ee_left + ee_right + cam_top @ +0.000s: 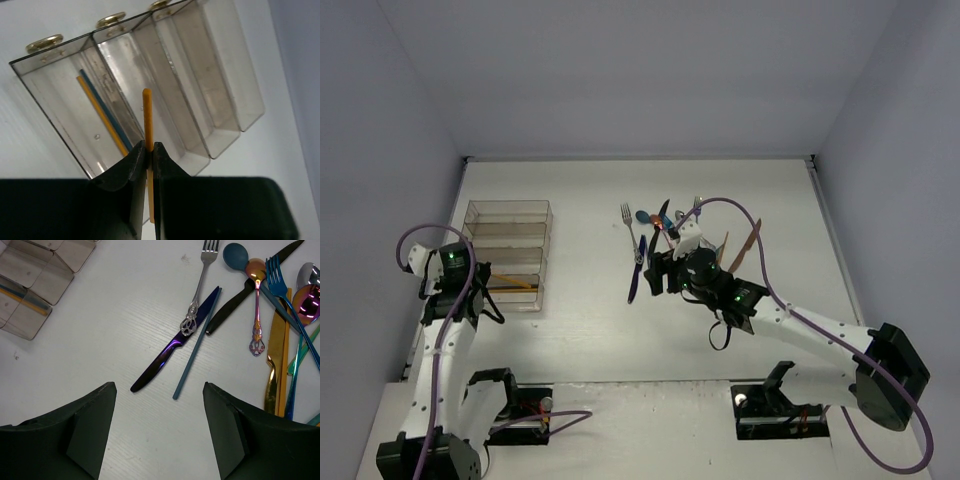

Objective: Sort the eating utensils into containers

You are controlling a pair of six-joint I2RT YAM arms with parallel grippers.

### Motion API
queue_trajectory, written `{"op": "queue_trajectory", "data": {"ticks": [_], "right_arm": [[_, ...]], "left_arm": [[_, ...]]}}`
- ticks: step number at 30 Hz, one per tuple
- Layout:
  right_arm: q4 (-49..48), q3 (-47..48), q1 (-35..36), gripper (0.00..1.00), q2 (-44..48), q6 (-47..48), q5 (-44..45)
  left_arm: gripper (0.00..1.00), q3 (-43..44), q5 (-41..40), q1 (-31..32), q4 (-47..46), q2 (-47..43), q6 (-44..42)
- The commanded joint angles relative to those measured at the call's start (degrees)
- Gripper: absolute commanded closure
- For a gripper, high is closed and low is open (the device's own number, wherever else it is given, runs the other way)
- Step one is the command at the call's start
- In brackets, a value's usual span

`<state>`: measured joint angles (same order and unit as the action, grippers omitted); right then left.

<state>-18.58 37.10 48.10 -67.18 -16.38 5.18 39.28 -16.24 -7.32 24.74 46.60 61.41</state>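
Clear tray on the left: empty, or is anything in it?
Not empty. The tray holds a blue chopstick and a gold chopstick side by side in one end compartment; the rest look empty.

the top view looks down from above and behind the arms, far enough back to take in the whole counter. each wrist view looks down past its own jaws from close by: the left onto the tray, the right onto the utensils, with the same tray's corner at its upper left.
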Motion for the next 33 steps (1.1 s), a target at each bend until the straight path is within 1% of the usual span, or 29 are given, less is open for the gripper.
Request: {"op": "queue_trajectory", "data": {"ticks": [1, 3, 9, 14, 20, 22, 25, 27, 29, 30, 33], "right_arm": [[-1.73, 0.41, 0.07, 0.32, 0.15, -0.03, 2.10], [-1.43, 0.34, 0.16, 0.32, -0.12, -0.14, 2.55], [-0.15, 1.03, 0.07, 0.32, -2.75, -0.49, 4.48], [2.38, 4.49, -0.05, 0.32, -8.50, -1.84, 5.81], [4.77, 9.37, -0.02, 0.32, -16.02, -4.61, 7.90], [5.46, 11.01, -0.19, 0.33, -18.25, -5.22, 9.02], [6.61, 13.64, -0.25, 0.34, -23.49, -5.96, 9.88], [8.22, 15.37, -0.45, 0.36, -25.79, -7.03, 10.27], [9.60, 17.07, -0.55, 0.40, -27.95, -7.76, 10.79], [10.05, 17.77, -0.57, 0.41, -28.81, -8.11, 11.14], [11.24, 19.68, -0.97, 0.47, -31.99, -9.01, 11.83]], "left_arm": [[1.00, -1.96, -2.49, -1.44, -2.09, 2.78, 2.13], [0.98, -3.20, -1.86, -2.26, -3.06, 3.92, 2.87], [0.86, -4.21, -0.65, -3.39, -3.12, 7.44, 3.62], [0.57, -2.42, 1.41, -3.49, -1.58, 6.14, 1.09], [0.31, 1.17, 1.31, -3.24, 4.13, 2.11, -4.03], [0.28, 2.42, 1.80, -1.71, 4.69, 1.40, -6.64], [0.27, 5.00, 3.46, 0.85, 4.56, 1.41, -9.78], [0.27, 7.11, 6.83, 2.17, 4.86, 3.22, -12.09], [0.27, 10.18, 9.66, 3.90, 5.29, 5.00, -15.42], [0.27, 10.50, 10.34, 5.22, 5.61, 5.67, -16.46], [0.27, 14.31, 11.33, 11.83, 5.67, 8.29, -19.65]]}}
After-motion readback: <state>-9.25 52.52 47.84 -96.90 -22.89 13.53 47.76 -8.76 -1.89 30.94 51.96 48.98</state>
